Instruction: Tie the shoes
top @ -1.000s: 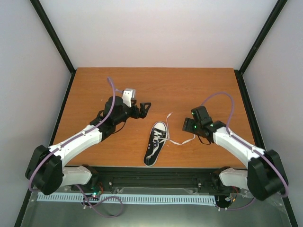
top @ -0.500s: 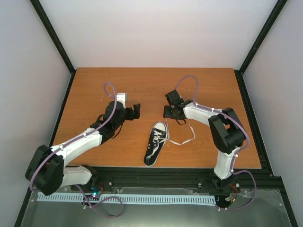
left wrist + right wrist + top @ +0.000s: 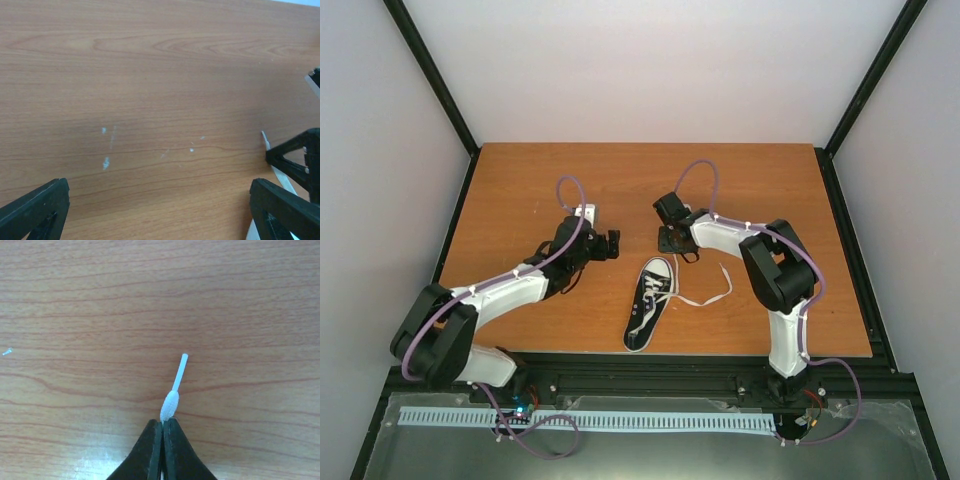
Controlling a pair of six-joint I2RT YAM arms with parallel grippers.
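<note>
The shoe (image 3: 649,302), a small black sneaker with a white toe cap, lies near the table's front edge, toe pointing away from the arms. One white lace (image 3: 712,294) loops out over the wood to its right. My right gripper (image 3: 676,243) hangs just beyond the toe, shut on the end of the other lace (image 3: 170,405); the plastic tip (image 3: 180,371) sticks out past the jaws. My left gripper (image 3: 610,245) stands open to the left of the toe with bare wood between its fingers (image 3: 35,210). A strip of lace (image 3: 274,165) shows at the right of its view.
The wooden table (image 3: 520,190) is framed by black posts and pale walls. Purple cables arch over both arms. The right gripper's black body (image 3: 300,155) shows at the right edge of the left wrist view, close to the left gripper's right finger (image 3: 285,212).
My right arm swung from the shoe's right side to just beyond its toe and its jaws shut on a lace end. The left gripper sank lower and edged left, still open.
</note>
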